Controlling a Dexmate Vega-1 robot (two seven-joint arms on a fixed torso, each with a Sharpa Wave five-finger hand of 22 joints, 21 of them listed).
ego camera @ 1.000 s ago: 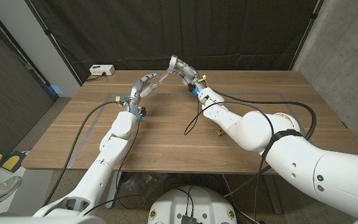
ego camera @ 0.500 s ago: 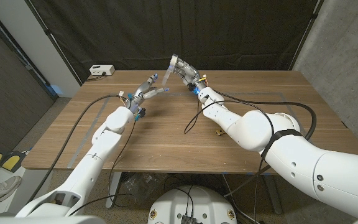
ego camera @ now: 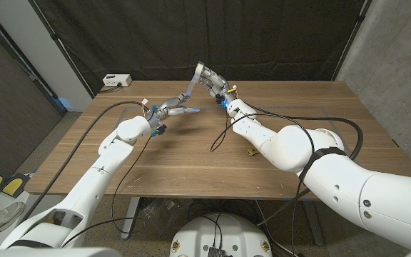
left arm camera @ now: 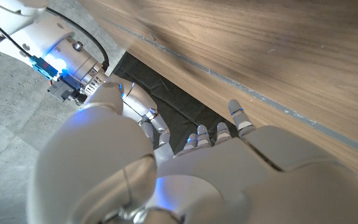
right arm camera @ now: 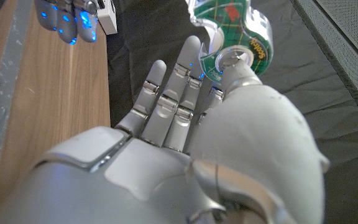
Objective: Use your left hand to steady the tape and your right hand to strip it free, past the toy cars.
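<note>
Wooden table [ego camera: 191,153]; right robot hand [ego camera: 207,76] holds tape dispenser [right arm camera: 232,38] aloft; left robot hand [ego camera: 173,109] nearby, fingers spread, empty.

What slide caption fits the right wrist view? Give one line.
Right hand holds a green tape dispenser beyond the table edge.

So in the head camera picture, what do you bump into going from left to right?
Yellow pedals on the floor → white box with a cable → left robot hand → right robot hand holding the tape dispenser → grey wall.
</note>
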